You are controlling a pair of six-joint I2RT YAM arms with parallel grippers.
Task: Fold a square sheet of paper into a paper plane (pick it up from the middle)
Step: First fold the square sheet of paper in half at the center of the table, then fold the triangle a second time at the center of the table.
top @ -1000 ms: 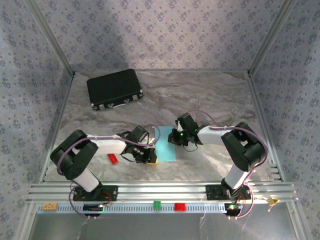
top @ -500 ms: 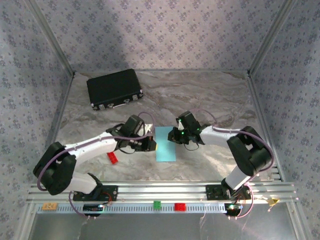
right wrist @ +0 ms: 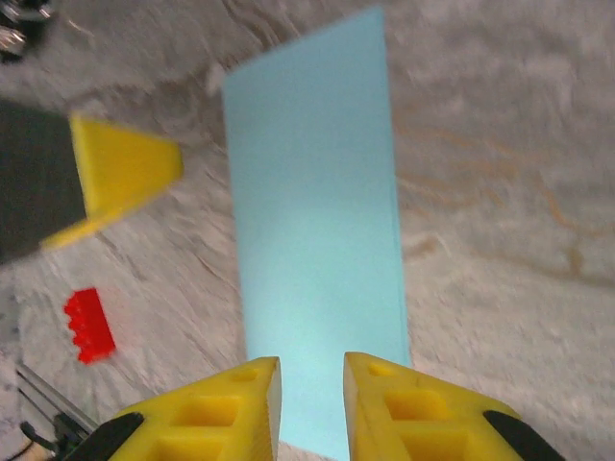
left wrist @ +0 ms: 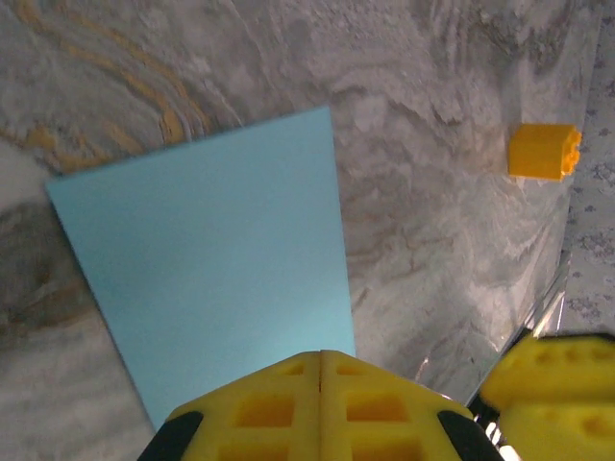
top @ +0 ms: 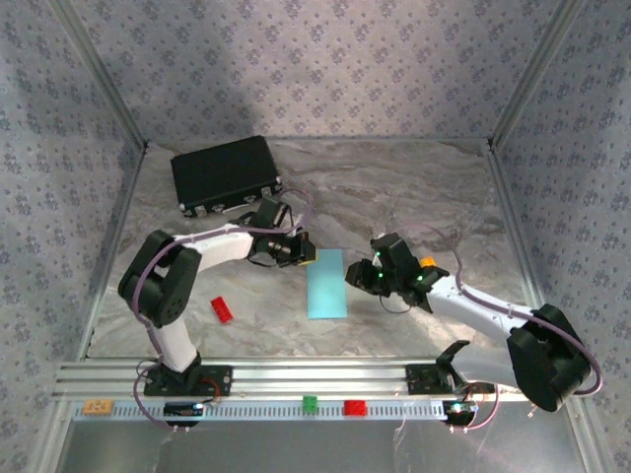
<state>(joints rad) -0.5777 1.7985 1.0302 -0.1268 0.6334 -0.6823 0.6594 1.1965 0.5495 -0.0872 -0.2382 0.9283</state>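
The light-blue paper [top: 326, 283] lies flat on the marble table as a narrow upright rectangle, not a pointed dart. My left gripper [top: 303, 252] is at its far left corner, shut with nothing between the fingers; in the left wrist view the closed tips [left wrist: 320, 355] hang over the paper [left wrist: 207, 279]. My right gripper [top: 355, 275] is beside the paper's right edge, open. In the right wrist view its tips [right wrist: 312, 370] straddle the near end of the paper [right wrist: 312, 230] without gripping it.
A black case [top: 227, 175] sits at the far left. A small red brick [top: 222, 309] lies left of the paper, and an orange brick [top: 427, 263] is by the right arm. Green [top: 310, 403] and red [top: 354, 407] bricks rest on the front rail.
The left gripper moved from the paper's near left edge back to its far left corner. The right gripper drew away to the right of the paper as its arm stretched out.
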